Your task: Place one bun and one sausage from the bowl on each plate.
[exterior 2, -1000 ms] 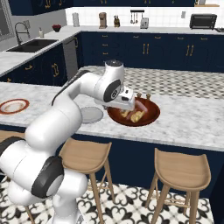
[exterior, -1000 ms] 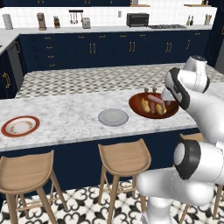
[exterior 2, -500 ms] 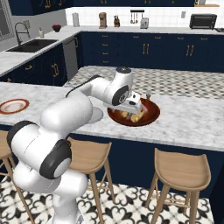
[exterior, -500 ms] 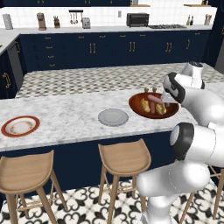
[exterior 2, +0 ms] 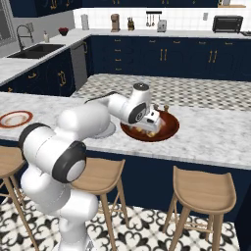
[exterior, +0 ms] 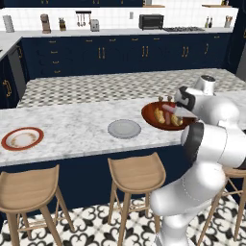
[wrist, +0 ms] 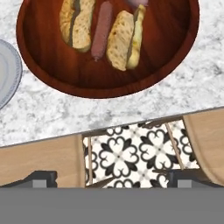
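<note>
Gripper wide open, empty, near bowl; next: descend onto bun beside sausage.

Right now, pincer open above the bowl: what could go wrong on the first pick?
1. The sausage lies tight between two buns in the bowl; the open pincer could nudge or catch a bun along with it.
2. The bowl sits near the counter edge, so a push may slide it toward the stools.
3. The red-rimmed plate is far along the counter; a long carry risks a drop.
</note>
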Available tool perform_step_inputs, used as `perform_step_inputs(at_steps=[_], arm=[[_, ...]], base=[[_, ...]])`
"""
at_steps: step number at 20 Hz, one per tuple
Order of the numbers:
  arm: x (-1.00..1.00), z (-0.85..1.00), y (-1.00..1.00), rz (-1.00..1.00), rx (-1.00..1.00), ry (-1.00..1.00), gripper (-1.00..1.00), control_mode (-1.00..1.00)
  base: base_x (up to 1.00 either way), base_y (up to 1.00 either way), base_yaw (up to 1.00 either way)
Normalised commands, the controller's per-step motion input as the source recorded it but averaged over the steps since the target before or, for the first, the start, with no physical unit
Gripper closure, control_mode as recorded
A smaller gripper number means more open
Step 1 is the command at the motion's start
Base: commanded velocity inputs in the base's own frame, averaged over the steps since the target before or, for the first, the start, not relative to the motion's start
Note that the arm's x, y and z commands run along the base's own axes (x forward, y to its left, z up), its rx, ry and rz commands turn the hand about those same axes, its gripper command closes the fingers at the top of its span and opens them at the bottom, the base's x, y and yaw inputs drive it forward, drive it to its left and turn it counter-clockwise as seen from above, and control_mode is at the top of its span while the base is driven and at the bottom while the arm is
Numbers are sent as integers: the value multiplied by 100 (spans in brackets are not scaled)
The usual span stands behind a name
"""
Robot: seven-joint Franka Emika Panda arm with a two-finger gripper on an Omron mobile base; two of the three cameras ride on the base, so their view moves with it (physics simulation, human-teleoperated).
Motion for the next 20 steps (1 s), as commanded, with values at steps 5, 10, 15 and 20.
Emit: perform_step_inputs(at_steps=[5,10,15,20], arm=[[35,-27,-23,-1,3,0,-100,-100],[35,-6,-25,-1,6,0,-100,-100],[47,-6,-4,-2,1,0,-100,-100],[52,-24,-8,-1,2,0,-100,-100]], base=[[0,0,0],[0,0,0],[0,0,0],[0,0,0]])
